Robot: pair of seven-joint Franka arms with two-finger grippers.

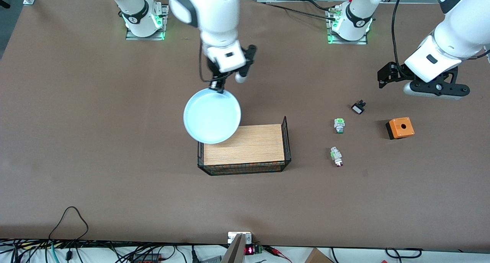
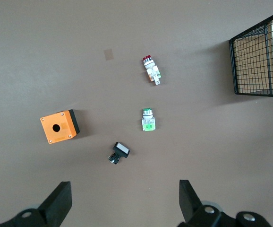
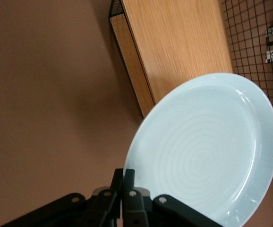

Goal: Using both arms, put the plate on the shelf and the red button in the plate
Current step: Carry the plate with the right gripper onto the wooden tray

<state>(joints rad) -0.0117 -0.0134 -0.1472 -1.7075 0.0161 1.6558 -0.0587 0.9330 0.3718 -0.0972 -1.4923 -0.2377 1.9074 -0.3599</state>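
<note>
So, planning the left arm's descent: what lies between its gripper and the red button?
In the left wrist view, left gripper open; black switch and green button precede the red button.

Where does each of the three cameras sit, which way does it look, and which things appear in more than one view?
Front view: high across the table, facing both arm bases; right hand holds the plate over a corner of the wire basket; left hand waits above bare table.
Left wrist view: looks down past the open left hand at the red button, green-tipped switch, orange box.
Right wrist view: looks along the shut right hand at the plate.
Shared: basket, plate, button parts.
</note>
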